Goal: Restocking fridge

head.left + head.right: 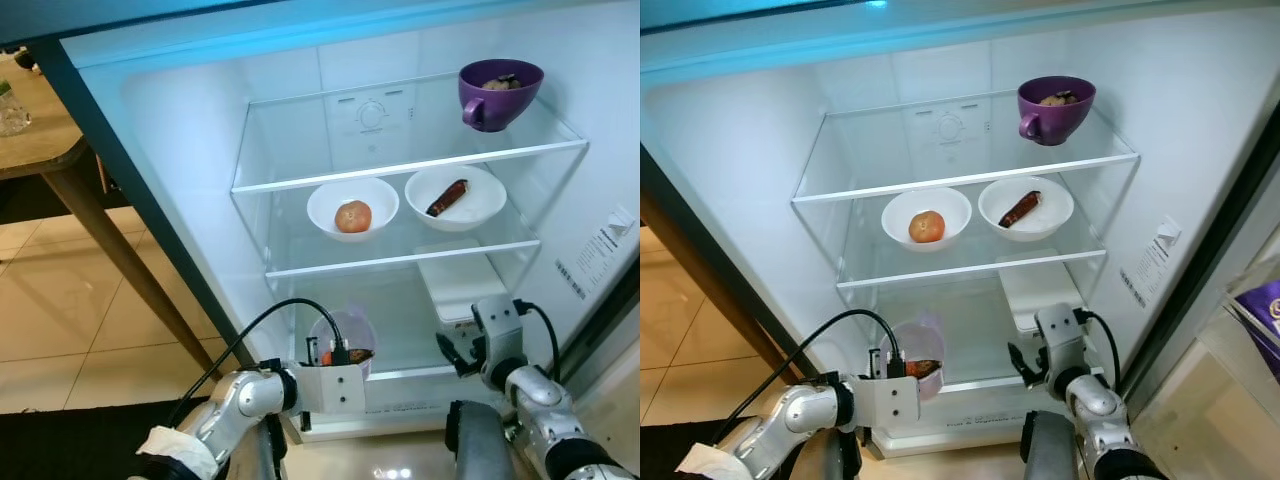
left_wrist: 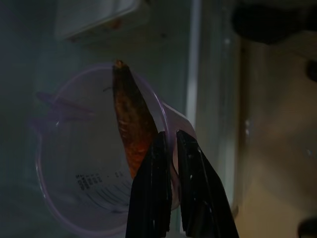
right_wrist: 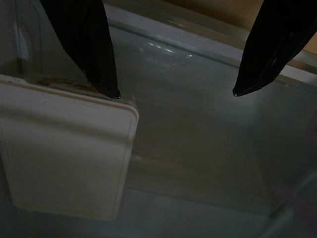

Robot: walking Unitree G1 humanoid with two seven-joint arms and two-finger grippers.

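Left hand (image 2: 171, 144) pinching measuring cup (image 2: 94, 163) rim, carrot (image 2: 131, 119) inside

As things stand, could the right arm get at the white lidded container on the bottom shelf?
Probably yes. The right gripper is open right above the white container, one fingertip at its edge, with nothing between them. The left gripper, holding the clear cup, stays off to the side.

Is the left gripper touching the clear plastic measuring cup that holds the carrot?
Touching. In the left wrist view the left gripper has its black fingers pinched on the rim of the clear plastic measuring cup.
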